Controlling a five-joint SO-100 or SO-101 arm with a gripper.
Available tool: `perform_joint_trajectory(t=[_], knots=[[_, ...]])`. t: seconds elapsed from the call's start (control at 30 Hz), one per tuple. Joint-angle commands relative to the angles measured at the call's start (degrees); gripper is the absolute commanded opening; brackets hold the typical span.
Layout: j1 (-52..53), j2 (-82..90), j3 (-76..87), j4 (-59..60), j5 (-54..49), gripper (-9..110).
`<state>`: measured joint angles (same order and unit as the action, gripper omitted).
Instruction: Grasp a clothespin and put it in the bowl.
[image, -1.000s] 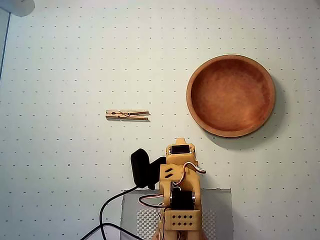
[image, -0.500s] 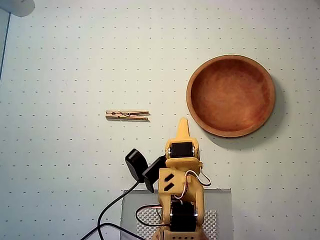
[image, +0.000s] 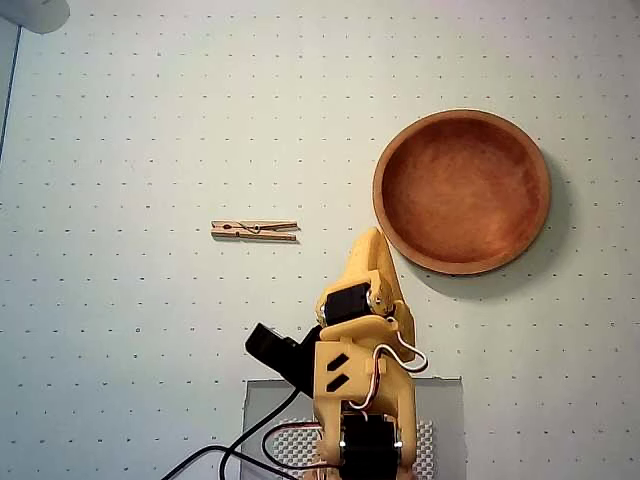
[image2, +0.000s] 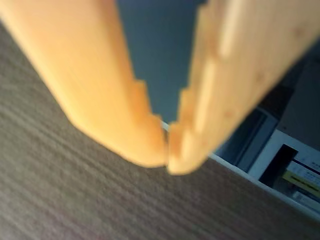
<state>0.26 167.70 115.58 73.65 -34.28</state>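
Jaws: the two orange fingers are meeting at their tips in the wrist view, clenched together and grasping nothing.
Gripper (image2: 167, 157): it is filling most of the wrist view, blurred, and pointing out past a grey-brown surface toward a pale edge; in the overhead view its tip (image: 368, 240) is pointing up the picture, lying between the clothespin and the bowl.
Arm (image: 362, 365): the yellow-orange arm is reaching up from the bottom edge of the overhead view, with a black cable (image: 232, 452) trailing off to the lower left.
Clothespin (image: 255, 230): it is lying flat and lengthwise across the dotted white table (image: 150, 120), left of the gripper tip and apart from it.
Bowl (image: 462, 190): the reddish-brown wooden bowl is sitting empty at the upper right, its lower-left rim close to the gripper tip.
Base plate (image: 270, 410): a grey plate is lying under the arm's foot.
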Motion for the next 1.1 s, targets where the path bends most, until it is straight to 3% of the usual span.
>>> perform_joint_trajectory(t=[0.0,0.23,0.5,0.83,1.07], knots=[[-0.26,-16.08,-13.80,10.02,-9.49,-2],[-0.35,-30.85,-25.14,28.04,-28.56,-2],[-0.35,-42.01,-25.75,28.30,-39.99,-2],[-2.37,-63.02,-26.81,27.69,-42.71,-2],[-6.94,-69.61,-28.74,23.03,-59.50,-2]])
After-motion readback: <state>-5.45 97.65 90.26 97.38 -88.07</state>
